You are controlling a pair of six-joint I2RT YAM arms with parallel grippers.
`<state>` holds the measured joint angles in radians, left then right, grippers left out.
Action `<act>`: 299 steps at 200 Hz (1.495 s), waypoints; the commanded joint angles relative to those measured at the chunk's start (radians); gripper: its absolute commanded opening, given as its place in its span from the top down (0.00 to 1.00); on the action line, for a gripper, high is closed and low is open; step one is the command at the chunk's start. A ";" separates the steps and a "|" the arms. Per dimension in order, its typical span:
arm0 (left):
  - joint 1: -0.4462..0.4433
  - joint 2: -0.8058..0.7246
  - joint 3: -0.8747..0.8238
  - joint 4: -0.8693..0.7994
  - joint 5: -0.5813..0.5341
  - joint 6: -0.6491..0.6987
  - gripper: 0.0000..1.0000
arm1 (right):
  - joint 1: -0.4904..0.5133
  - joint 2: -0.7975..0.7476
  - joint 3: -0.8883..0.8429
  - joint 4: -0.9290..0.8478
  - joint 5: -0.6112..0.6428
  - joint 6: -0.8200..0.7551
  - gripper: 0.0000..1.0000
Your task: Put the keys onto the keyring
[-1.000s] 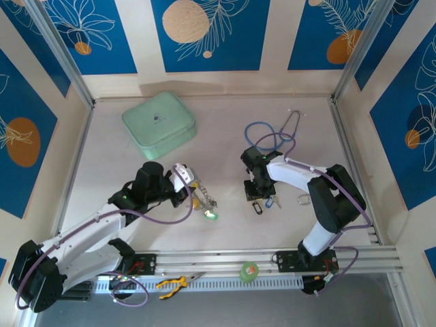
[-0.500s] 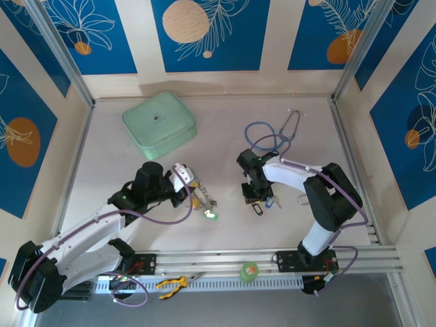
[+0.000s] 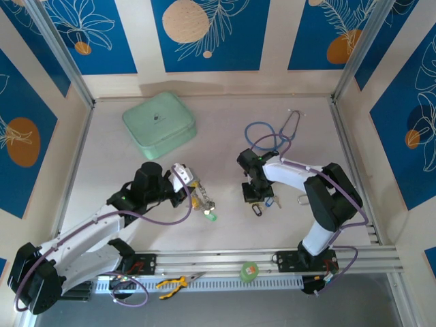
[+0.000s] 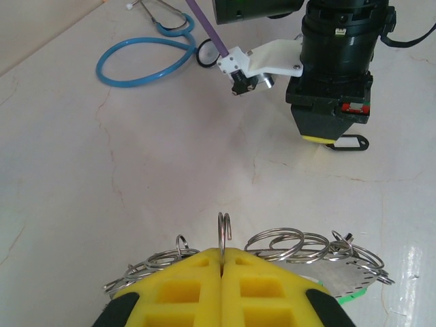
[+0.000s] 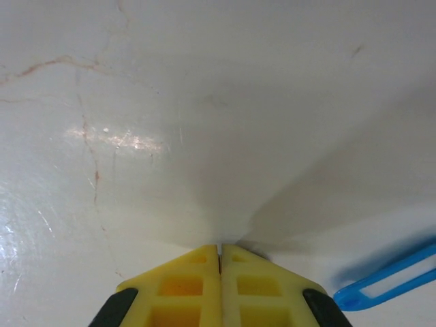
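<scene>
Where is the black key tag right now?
The black key tag lies right of centre in the top view, just below the right gripper, beside a blue tag.

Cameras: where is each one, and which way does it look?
Top external: above and behind the arms, looking down at the pale table; left claw, right claw.
Left wrist: on the left arm, looking across the table; left claw shut on the scalloped silvery metal keyring.
Right wrist: low over the table, facing down; right claw shut.
Shared by top and left wrist: the blue stethoscope tube.
</scene>
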<state>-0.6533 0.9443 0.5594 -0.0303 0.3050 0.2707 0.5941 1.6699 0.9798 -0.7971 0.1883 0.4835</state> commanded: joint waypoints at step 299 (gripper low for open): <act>-0.013 0.008 0.009 0.018 0.016 0.024 1.00 | 0.002 0.083 0.130 0.023 -0.064 -0.039 0.88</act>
<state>-0.6552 0.9531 0.5594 -0.0341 0.3054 0.2707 0.5919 1.7714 1.0809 -0.7345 0.1162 0.4553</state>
